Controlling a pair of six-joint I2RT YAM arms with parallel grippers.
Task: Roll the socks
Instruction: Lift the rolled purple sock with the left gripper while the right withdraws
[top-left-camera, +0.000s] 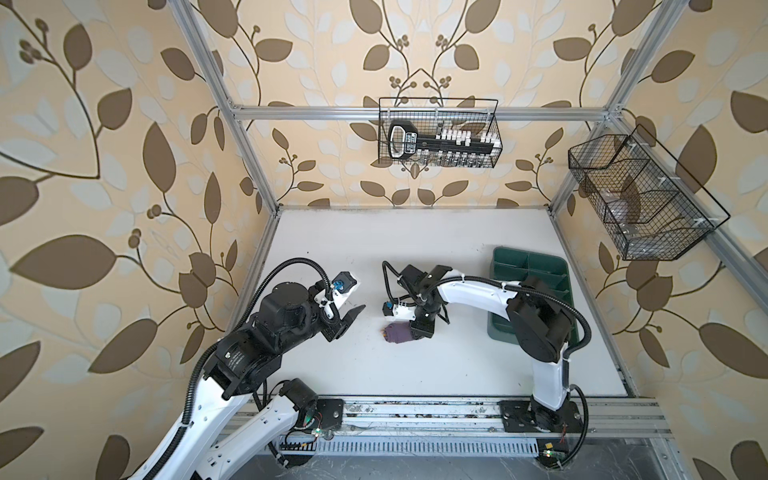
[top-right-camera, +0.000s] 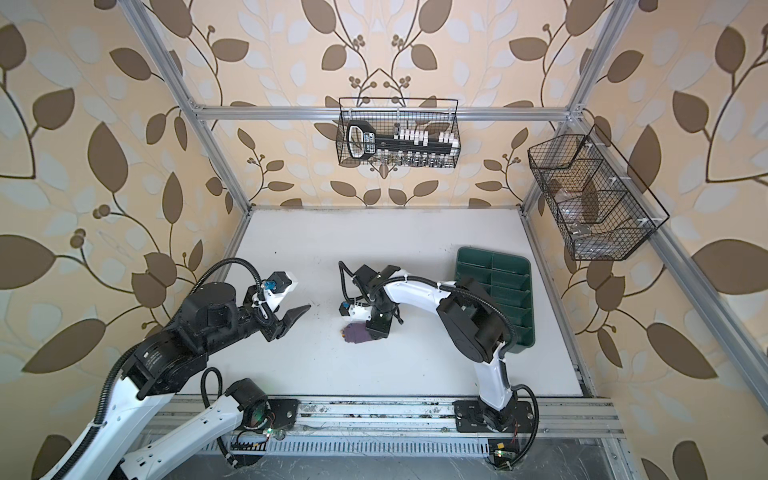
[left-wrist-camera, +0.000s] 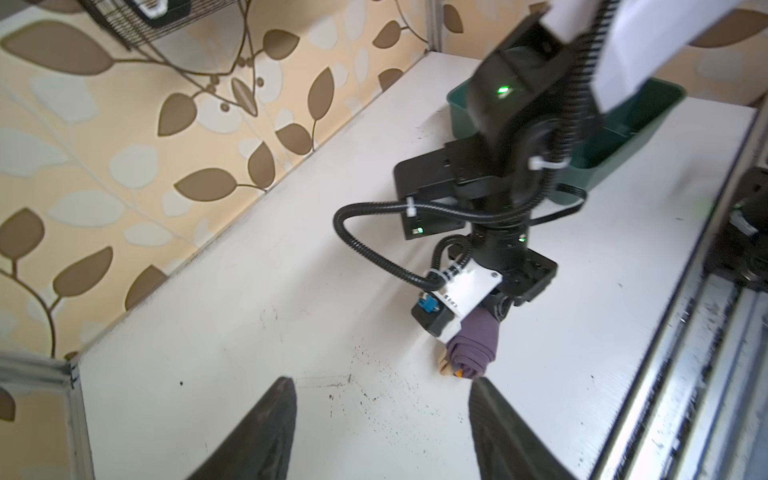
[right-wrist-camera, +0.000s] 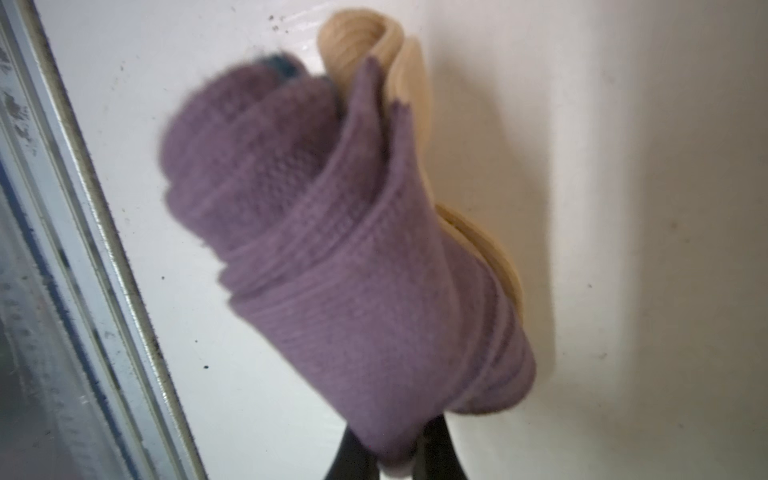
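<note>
The socks (top-left-camera: 397, 332) lie rolled into one purple bundle near the middle of the white table, seen in both top views (top-right-camera: 355, 332). A beige toe end and a bit of orange show at the bundle's open end (left-wrist-camera: 455, 370). A trace of blue fabric (right-wrist-camera: 282, 68) peeks from inside the roll. My right gripper (right-wrist-camera: 392, 451) is shut on one end of the bundle, pointing down at the table. My left gripper (top-left-camera: 349, 322) hovers to the left of the bundle, open and holding nothing (left-wrist-camera: 382, 386). It does not touch the socks.
A dark green divided tray (top-left-camera: 536, 266) sits at the table's right side, partly under my right arm. Two black wire baskets (top-left-camera: 440, 133) (top-left-camera: 640, 195) hang on the walls. A metal rail (top-left-camera: 415, 415) runs along the front edge.
</note>
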